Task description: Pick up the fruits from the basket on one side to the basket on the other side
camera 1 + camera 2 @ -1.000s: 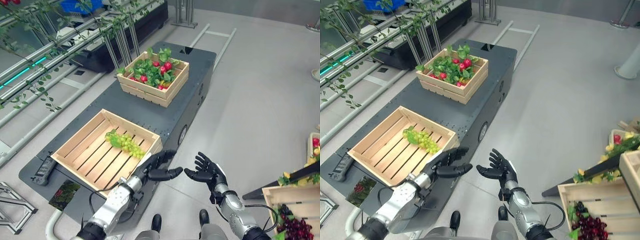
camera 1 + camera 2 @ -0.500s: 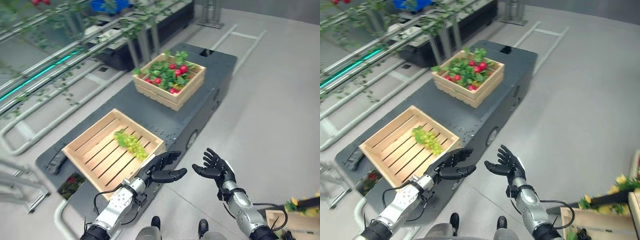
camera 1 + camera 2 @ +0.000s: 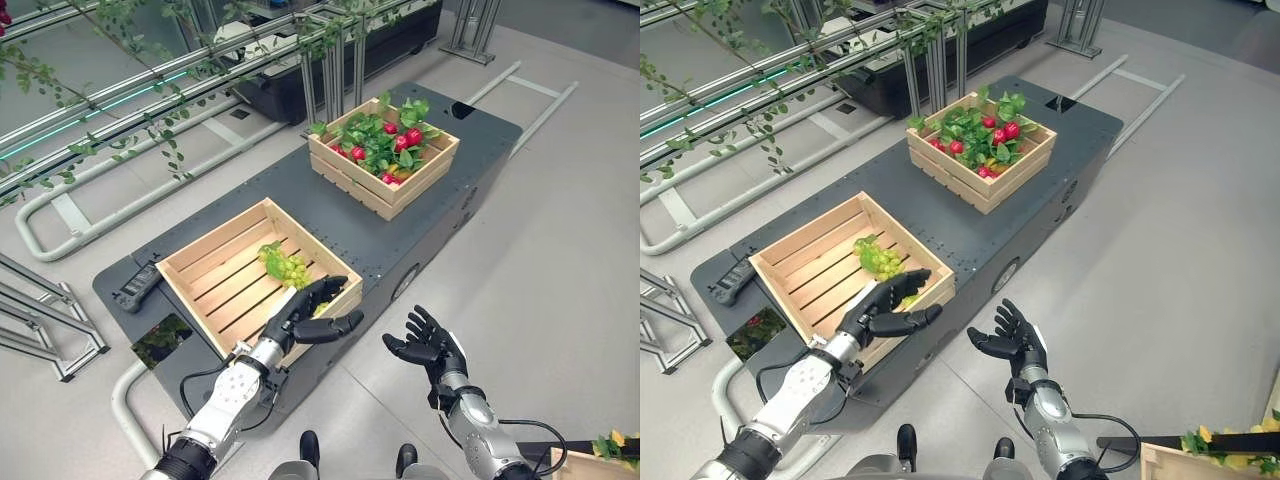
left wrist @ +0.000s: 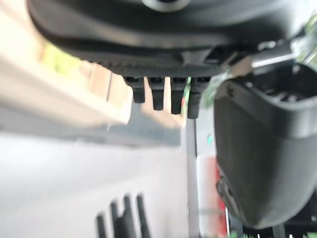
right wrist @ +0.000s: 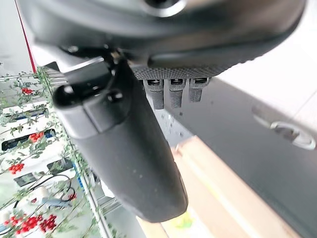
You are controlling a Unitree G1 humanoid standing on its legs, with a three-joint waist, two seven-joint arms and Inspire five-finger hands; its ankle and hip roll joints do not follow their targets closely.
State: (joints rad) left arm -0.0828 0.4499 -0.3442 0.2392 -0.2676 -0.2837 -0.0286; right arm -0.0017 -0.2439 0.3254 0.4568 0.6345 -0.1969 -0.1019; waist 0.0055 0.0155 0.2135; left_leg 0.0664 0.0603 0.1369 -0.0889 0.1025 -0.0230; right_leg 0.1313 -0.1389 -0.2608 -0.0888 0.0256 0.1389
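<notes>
A near wooden crate (image 3: pixel 205 265) on the dark cart holds one bunch of green grapes (image 3: pixel 285 267). A far crate (image 3: pixel 345 175) at the cart's other end is full of red fruit among green leaves (image 3: pixel 388 145). My left hand (image 3: pixel 312 318) hovers open over the near crate's front corner, just short of the grapes, holding nothing. Off the cart's near edge, above the floor, my right hand (image 3: pixel 425 345) is open with its palm up and nothing in it.
The dark cart (image 3: pixel 300 200) stands on a grey floor. A black handset (image 3: pixel 135 288) lies on its left end. Metal rails with leafy vines (image 3: pixel 150 90) run along the left. Another wooden crate's corner (image 3: pixel 1200 462) with yellow fruit shows at lower right.
The camera has swung, shifting the whole scene rightward. My left hand now reaches over the near crate's front corner, closer to the grapes. The right hand stays open beside it.
</notes>
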